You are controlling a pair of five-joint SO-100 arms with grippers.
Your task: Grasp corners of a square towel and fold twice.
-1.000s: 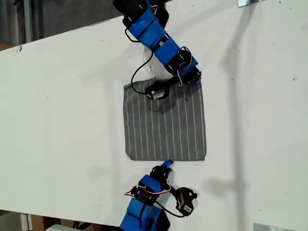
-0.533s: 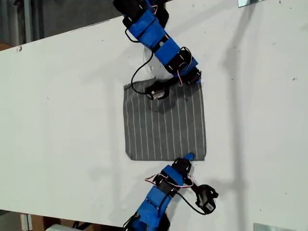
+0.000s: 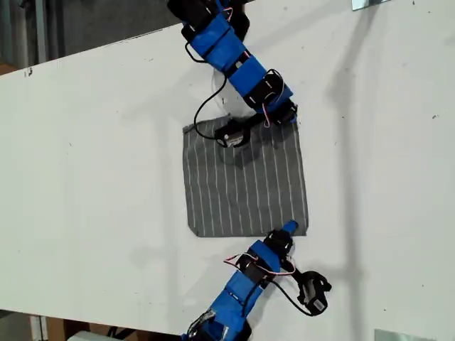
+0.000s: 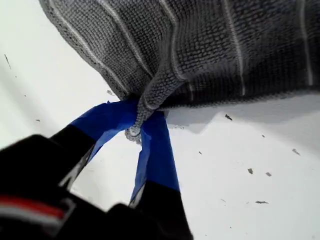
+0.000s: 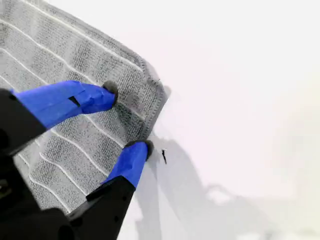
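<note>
The grey towel [image 3: 242,185] with thin white stripes lies flat on the white table [image 3: 92,156]. My first gripper [image 3: 290,119] is at the towel's upper right corner in the exterior view. In its wrist view the first gripper [image 4: 137,122] is shut on that corner [image 4: 134,132], and the towel [image 4: 200,50] bunches up from the pinch. My second gripper [image 3: 288,229] is at the lower right corner in the exterior view. There the second gripper [image 5: 128,118] stands open with one fingertip [image 5: 110,90] on the towel [image 5: 60,140] and the other at the edge, straddling the corner [image 5: 159,97].
Loose cables hang from both arms, one leading to the black wrist camera mounted on the second arm. A metal bracket [image 3: 370,3] sits at the exterior view's top right. Bare white table surrounds the towel.
The second arm has swung toward the exterior view's right along the towel's near edge and reached its lower right corner. The first arm has stayed still.
</note>
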